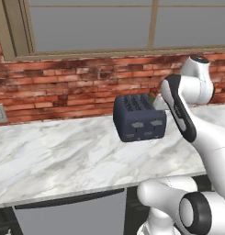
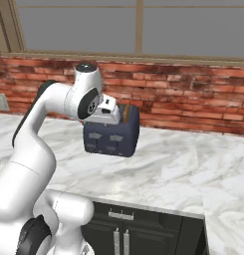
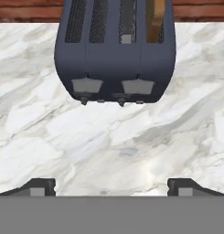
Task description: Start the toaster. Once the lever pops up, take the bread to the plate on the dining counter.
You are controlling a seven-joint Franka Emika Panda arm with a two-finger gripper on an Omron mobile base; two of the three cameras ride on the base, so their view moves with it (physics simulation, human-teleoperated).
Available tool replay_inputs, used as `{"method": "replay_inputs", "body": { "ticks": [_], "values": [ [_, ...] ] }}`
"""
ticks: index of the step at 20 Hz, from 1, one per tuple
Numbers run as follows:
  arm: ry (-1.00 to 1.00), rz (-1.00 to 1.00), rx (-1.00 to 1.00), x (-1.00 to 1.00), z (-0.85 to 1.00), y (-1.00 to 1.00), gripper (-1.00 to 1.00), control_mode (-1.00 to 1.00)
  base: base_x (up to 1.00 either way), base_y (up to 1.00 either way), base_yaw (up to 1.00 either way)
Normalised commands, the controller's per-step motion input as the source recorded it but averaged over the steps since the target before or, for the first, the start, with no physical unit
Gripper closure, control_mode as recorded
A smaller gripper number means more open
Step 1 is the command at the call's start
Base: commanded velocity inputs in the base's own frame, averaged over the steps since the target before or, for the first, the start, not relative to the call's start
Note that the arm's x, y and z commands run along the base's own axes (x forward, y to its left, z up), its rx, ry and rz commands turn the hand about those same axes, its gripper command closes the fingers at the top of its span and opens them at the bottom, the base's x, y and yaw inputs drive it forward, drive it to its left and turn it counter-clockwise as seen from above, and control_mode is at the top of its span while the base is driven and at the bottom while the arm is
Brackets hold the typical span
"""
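The toaster [image 3: 115, 50] stands on the marble counter [image 1: 49, 156] by the brick wall, the bread [image 3: 155, 20] upright in its rightmost slot. The gripper [image 3: 111, 187] hovers above, fingers spread wide and empty. Toast is probably light, stiff and crumbly; pinch its exposed top edge gently.

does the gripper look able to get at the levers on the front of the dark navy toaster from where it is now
Probably yes. The open gripper faces the boxy dark navy toaster with its two pale grey levers towards it. Between them lies bare white-and-grey marbled counter, with nothing in the way.
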Motion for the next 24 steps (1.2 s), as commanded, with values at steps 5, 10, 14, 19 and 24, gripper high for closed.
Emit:
{"method": "replay_inputs", "body": {
  "ticks": [5,10,14,19,24],
  "values": [
    [-0.07,0.0,0.0,0.0,-0.33,-0.43,-1.0,-1.0,0.0,0.0,0.0],
    [-0.01,0.0,0.0,0.0,-0.32,-0.23,-1.0,-1.0,0.0,0.0,0.0],
    [0.0,0.0,0.0,0.0,-0.17,-0.2,-1.0,-1.0,0.0,0.0,0.0],
    [0.0,0.0,0.0,0.19,-0.05,-0.06,-1.0,-1.0,0.0,0.0,0.0],
    [0.0,0.0,0.0,0.25,0.0,-0.01,-1.0,-1.0,0.0,0.0,0.0]
  ]
}}
